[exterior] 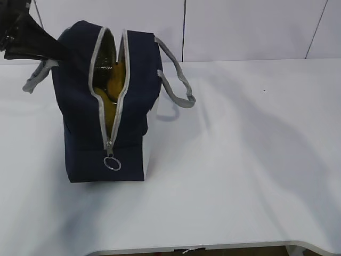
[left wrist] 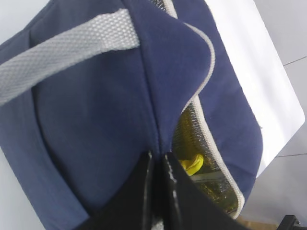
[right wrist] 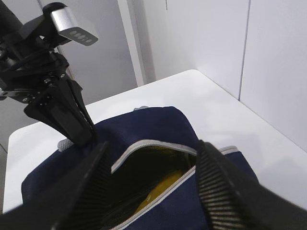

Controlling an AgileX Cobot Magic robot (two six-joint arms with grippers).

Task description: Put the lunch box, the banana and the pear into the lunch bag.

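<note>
Lunch bag (exterior: 85, 117) upright — zip opening runs toward camera, left claw (left wrist: 157, 165) pinching its fabric.

Narrow lunch bag (exterior: 106, 101) mouth, seemingly crowded with yellow fruit (exterior: 109, 88)

place: lab-like test cell | evidence: bare white worktop (exterior: 240, 160); plain white panelled walls (exterior: 245, 29) at 12 o'clock

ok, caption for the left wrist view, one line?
Left hand pinching the navy lunch bag at the edge of its unzipped opening, yellow fruit visible inside.
</note>
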